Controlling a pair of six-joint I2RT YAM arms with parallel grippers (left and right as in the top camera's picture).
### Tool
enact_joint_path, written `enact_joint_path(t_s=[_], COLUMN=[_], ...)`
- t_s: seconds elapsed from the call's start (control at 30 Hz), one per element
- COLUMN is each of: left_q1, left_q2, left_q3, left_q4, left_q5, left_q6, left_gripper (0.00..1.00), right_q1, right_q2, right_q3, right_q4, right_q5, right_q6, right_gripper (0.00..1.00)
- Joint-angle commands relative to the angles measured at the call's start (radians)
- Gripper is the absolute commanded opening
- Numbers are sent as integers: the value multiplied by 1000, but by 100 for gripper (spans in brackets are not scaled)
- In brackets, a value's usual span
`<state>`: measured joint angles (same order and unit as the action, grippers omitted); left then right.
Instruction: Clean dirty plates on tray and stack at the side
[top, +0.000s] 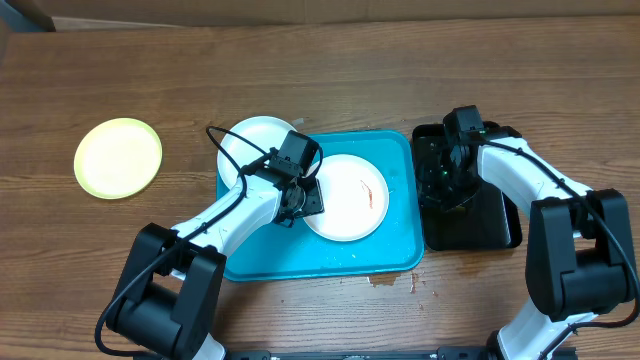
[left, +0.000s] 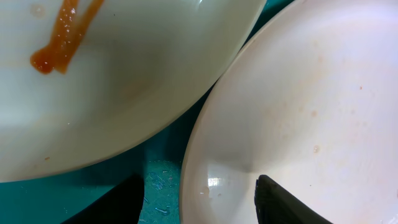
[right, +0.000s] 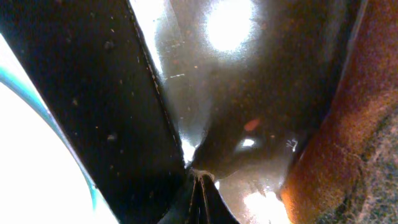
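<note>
Left tool (top: 298, 203), spread, straddles white plate (top: 245, 145) rim beside smeared plate (top: 350, 215); right tool (top: 440, 185) pressed together.

Pretty sure I'm on a lab test bench, not in a real kitchen: a plain wood-grain table (top: 330, 80), brown cardboard (top: 300, 10) along the far edge, my left arm (top: 240, 215) and right arm (top: 545, 185) coming up from the near edge, and a turquoise tray (top: 395, 250) staged beside a black tray (top: 480, 230).

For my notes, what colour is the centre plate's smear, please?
Reddish-orange smear, clearest in overhead view.
</note>
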<state>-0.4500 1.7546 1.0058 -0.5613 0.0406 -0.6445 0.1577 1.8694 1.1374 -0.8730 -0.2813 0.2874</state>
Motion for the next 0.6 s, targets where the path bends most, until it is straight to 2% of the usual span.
enact_joint_path(t_s=[0.0,0.37,0.5,0.57], left_q1=[-3,-3,-3,-3], left_q2=[8,8,8,8], left_q3=[-5,-5,-5,-5], left_q4=[-3,-4,-8,-11], left_q5=[1,1,1,1], left_q6=[21,21,21,21], left_gripper=[59,59,59,59], right_q1=[6,4,4,4], right_q2=[-5,-5,-5,-5], right_q3=[-6,34,121,178], right_q4=[0,-7,-70,-122], right_q5=[-52,-34,41,130], right_q6=[2,0,-3,-3], right_gripper=[4,4,13,20])
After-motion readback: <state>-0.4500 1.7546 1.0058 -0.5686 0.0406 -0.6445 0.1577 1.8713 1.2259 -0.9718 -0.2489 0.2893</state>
